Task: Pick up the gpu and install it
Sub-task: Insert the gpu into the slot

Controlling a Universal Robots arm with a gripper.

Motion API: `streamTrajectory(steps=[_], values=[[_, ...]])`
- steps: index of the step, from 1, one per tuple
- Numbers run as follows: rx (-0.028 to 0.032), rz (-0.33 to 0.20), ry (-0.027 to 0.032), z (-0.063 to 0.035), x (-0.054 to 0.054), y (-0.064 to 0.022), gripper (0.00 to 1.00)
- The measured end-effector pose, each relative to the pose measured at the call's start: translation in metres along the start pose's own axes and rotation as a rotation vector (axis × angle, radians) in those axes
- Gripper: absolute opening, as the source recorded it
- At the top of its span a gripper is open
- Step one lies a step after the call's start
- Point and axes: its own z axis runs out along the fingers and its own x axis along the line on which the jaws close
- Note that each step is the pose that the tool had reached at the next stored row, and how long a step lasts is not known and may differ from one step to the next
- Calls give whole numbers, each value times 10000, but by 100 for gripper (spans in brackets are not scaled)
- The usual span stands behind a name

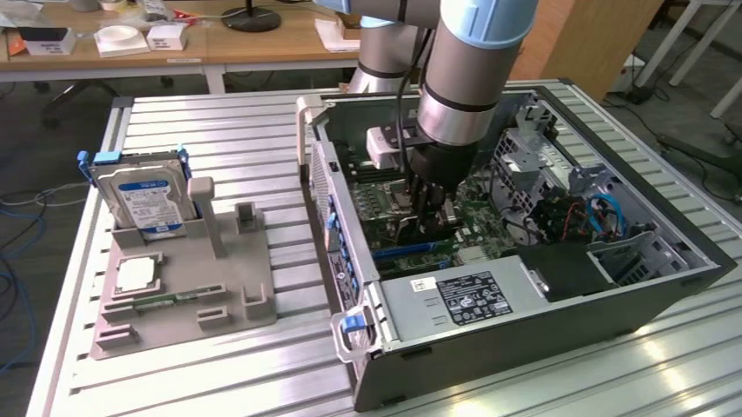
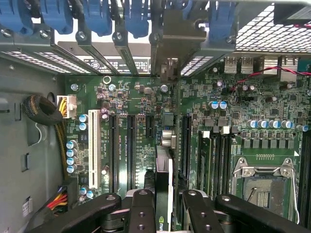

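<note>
The gripper (image 1: 432,201) is lowered inside the open computer case (image 1: 649,300), above the motherboard (image 1: 487,221). In the wrist view the jaws are clamped on the gpu (image 2: 164,182), held edge-on between the fingers (image 2: 142,213) and standing over the motherboard among the black expansion slots (image 2: 131,150); its metal bracket (image 2: 170,68) reaches the rear slot openings under the blue clips (image 2: 102,19). Whether the card is fully seated cannot be told. Part of a logo shows on the card's edge, unreadable. A white slot (image 2: 94,153) lies beside the black ones, and the empty CPU socket (image 2: 262,187) sits further along. The power supply (image 1: 464,300) carries a label with fine print, illegible. On the grey fixture (image 1: 186,295) at the exterior view's left stands a hard drive (image 1: 142,195) with a blue-white label, text unreadable; a memory stick (image 1: 174,301) lies near its front. All rests on a ribbed aluminium table (image 1: 232,130). Behind are wooden desks (image 1: 255,43) with small boxes, and cables on the floor.
</note>
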Motion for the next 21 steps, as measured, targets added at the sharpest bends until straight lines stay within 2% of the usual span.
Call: streamTrajectory(steps=[3, 7, 14, 18, 21], values=[[4, 0, -1, 1, 0, 0, 27], [57, -2, -5, 0, -1, -1, 27], [69, -2, -1, 0, 0, 7, 27], [124, -1, -3, 1, 0, 7, 27], [128, -3, -3, 1, 0, 8, 27]])
